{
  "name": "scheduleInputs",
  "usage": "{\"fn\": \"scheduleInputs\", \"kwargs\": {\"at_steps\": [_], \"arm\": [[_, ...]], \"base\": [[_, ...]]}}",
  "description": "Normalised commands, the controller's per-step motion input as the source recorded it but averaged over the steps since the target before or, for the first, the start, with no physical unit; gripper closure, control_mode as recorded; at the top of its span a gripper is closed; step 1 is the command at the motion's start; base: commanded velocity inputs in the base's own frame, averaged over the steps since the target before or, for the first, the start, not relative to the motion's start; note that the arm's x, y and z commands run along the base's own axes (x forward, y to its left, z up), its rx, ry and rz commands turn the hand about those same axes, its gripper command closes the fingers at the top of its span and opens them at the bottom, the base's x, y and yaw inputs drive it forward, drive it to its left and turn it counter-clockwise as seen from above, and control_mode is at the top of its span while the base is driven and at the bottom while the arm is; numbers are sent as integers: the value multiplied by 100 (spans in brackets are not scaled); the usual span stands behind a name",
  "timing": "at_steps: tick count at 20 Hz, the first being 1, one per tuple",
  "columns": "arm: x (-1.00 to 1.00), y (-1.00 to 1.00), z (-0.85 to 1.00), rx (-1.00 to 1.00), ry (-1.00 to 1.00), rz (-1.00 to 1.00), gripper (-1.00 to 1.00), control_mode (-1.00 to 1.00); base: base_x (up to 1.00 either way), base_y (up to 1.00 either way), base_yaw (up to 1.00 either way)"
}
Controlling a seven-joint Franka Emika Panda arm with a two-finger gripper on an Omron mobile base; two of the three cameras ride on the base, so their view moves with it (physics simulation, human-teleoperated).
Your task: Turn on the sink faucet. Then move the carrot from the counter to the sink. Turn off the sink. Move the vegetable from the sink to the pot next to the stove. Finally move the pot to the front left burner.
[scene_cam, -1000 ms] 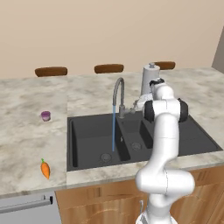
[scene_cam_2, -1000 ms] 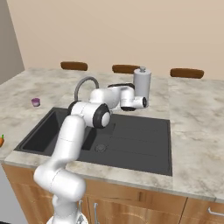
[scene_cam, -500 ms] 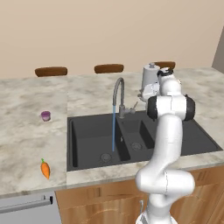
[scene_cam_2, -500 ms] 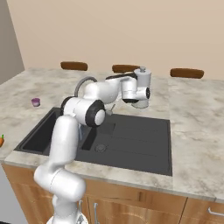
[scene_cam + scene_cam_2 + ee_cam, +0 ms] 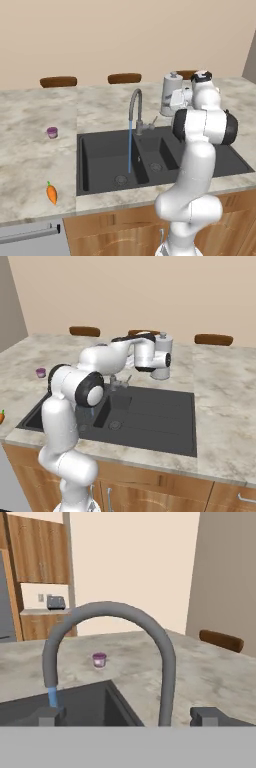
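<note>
Beige-grey marbled tabletop (image 5: 35, 160) over wooden cabinets, beige wall behind. Sink faucet (image 5: 135, 107), a grey gooseneck at the sink's (image 5: 100, 170) rear edge, runs a blue stream (image 5: 130, 147) into the large left basin. Carrot (image 5: 51, 193) lies on the tabletop at 9 o'clock of the sink, near the front edge; the right base view shows it at its left margin (image 5: 2, 416). Purple cup (image 5: 52, 132) stands at 10 o'clock of the sink. Gripper (image 5: 129, 716), jaws spread wide and holding nothing, sits to the right of the faucet; the hand view alone shows both fingertips (image 5: 47, 716) flanking the spout. Paper-towel roll (image 5: 162, 356) stands at 1 o'clock of the faucet.
</note>
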Motion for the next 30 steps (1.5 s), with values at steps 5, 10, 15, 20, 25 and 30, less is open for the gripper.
{"fn": "scheduleInputs", "kwargs": {"at_steps": [5,10,15,20,25,30], "arm": [[-100,20,52,-3,-7,0,-100,-100],[-100,15,53,-2,-4,0,-100,-100],[-100,18,56,-2,-1,0,-100,-100],[-100,36,48,-3,0,0,-100,-100],[-98,58,30,-5,7,-7,-100,-100],[-49,84,2,-13,13,-22,-100,-100]], "base": [[0,0,0],[0,0,0],[0,0,0],[0,0,0],[0,0,0],[0,0,0]]}}
